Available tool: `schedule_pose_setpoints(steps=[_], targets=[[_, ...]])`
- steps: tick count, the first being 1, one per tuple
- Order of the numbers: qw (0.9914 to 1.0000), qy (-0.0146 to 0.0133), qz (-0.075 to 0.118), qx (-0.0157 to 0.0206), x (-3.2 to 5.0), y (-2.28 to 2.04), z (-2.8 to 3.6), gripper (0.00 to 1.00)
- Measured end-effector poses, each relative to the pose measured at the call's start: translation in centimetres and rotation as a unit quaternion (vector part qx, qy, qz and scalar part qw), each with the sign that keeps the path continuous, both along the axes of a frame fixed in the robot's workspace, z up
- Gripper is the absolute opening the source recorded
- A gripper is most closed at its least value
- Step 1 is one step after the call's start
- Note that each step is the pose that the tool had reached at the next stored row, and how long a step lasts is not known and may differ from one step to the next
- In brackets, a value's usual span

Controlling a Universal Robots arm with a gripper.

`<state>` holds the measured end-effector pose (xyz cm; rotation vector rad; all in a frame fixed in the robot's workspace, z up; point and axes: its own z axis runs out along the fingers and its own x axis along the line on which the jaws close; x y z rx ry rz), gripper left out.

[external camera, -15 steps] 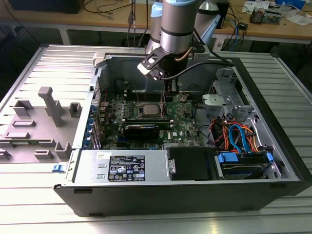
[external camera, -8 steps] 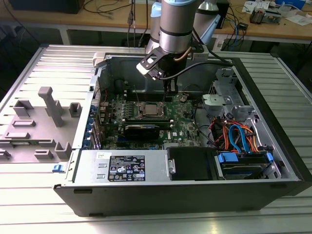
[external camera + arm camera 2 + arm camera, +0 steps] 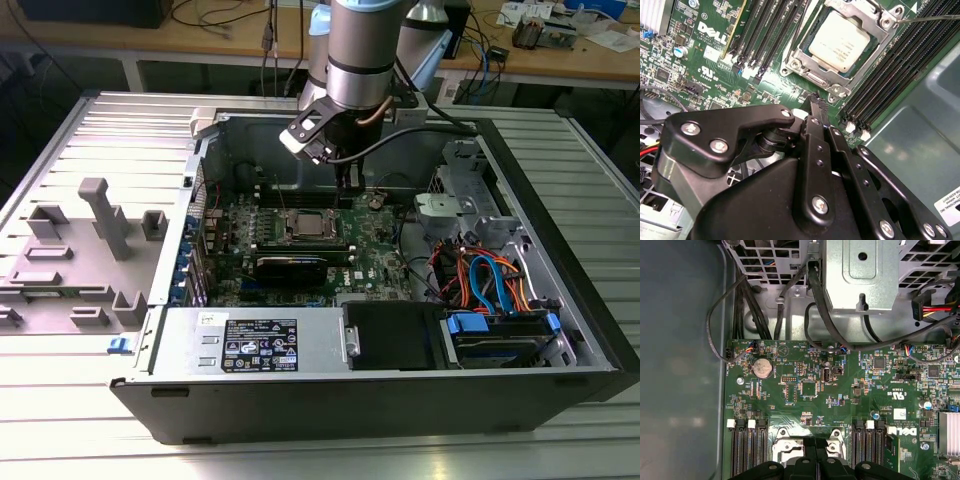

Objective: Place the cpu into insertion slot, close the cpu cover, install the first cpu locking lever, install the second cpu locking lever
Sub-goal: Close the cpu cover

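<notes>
— How is the arm (image 3: 362, 50) posed?
— It is seen coming down from above into the open computer case (image 3: 350, 410), which is laid on the ridged metal bench (image 3: 60, 430). The gripper (image 3: 346, 182) is pointed down at the motherboard (image 3: 385, 255), just beside the insertion slot (image 3: 816, 80), toward the exterior view's right.
— And the fingers (image 3: 812, 150)?
— They are pressed together in both wrist views, and nothing is seen between them.
— Where is the cpu (image 3: 840, 42) found?
— It is seated in the slot, near the board's middle, between the banks of memory slots (image 3: 890, 75). The cpu cover (image 3: 802, 47) is lowered around it.
— Is any writing noted?
— A white logo (image 3: 710, 31) is printed on the board. A black label (image 3: 260, 346) is stuck to the grey box (image 3: 185, 350) at the case's near edge.
</notes>
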<state>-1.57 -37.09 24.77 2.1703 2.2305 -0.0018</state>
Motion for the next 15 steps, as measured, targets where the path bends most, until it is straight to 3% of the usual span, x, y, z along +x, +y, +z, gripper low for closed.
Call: schedule_pose_setpoints(steps=[3, 15], targets=[[1.00000, -0.0001, 0.000, 0.0001, -0.21, 0.00, -0.02, 0.11], [1.00000, 0.0000, 0.000, 0.0018, -3.24, 0.00, -0.32, 0.11]])
